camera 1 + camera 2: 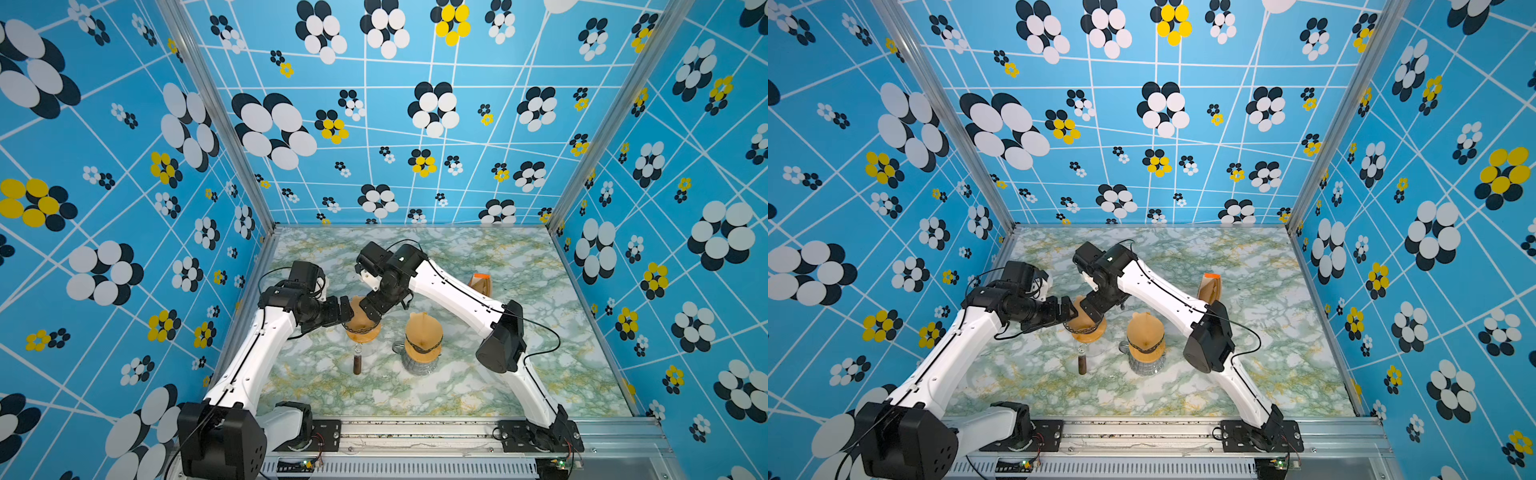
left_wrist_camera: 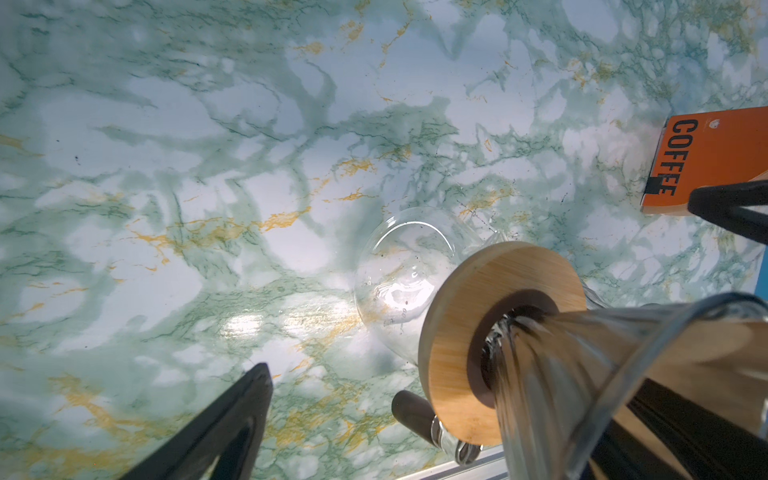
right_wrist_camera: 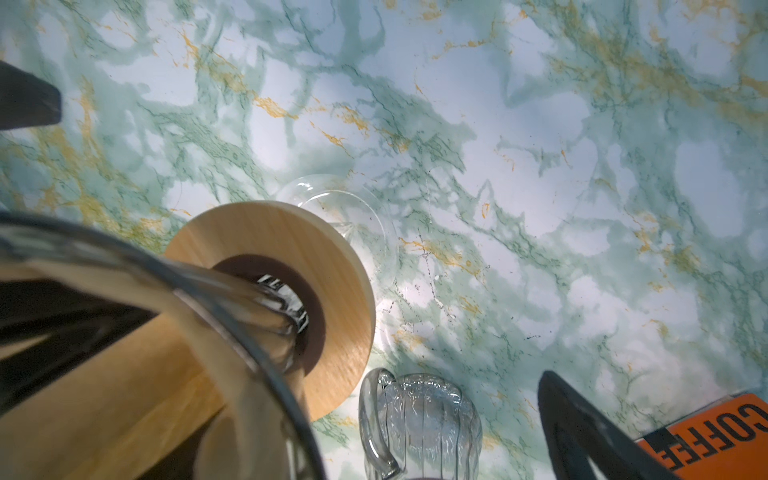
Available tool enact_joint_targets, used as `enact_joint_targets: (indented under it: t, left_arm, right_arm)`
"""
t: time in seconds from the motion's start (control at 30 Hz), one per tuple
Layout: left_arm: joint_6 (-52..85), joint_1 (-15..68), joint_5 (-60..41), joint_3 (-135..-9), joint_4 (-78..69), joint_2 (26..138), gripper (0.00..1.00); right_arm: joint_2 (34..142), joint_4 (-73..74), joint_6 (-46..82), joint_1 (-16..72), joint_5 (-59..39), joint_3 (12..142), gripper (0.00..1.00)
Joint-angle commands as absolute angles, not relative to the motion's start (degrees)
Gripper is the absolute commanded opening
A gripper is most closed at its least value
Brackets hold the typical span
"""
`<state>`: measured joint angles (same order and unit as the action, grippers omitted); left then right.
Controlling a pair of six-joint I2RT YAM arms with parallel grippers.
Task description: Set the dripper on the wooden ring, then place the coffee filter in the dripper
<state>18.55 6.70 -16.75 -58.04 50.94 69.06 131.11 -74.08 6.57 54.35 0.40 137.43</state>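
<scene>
The green-and-white marbled tabletop with gold veins [image 1: 457, 390] carries a ribbed clear glass jug [image 1: 419, 365] at lower centre. A clear glass vessel [image 2: 395, 282], perhaps dark-handled, stands just left of the jug, and an orange-labelled brown coffee pack [image 1: 482, 284] sits right of centre.

Our two arms [image 1: 266, 345] reach inward. Our left gripper [image 1: 346, 311] and right gripper [image 1: 371, 314] angle downward, tips close together, each with jaws spread wide.

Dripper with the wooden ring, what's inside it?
A brown paper filter shows through the glass dripper. The left gripper and right gripper, both open, cover its rim, so whether the filter is fully seated is hidden.
</scene>
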Motion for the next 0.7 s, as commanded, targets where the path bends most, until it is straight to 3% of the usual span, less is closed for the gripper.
enact_joint_targets:
  t: [0.0, 0.33, 0.67]
  left_arm:
    - [17.59, 5.71, -16.35, -57.17, 50.48, 69.71, 0.99]
    - [17.51, 5.32, -17.59, -58.15, 51.14, 68.69, 0.99]
    - [17.69, 5.40, -27.07, -60.49, 50.16, 66.27, 0.99]
  right_arm:
    - [131.92, -74.01, 5.96, 53.91, 1.49, 137.48, 0.99]
    - [129.85, -72.72, 6.74, 53.83, 1.35, 136.07, 0.99]
    - [126.00, -69.23, 8.64, 52.62, -5.96, 135.23, 0.99]
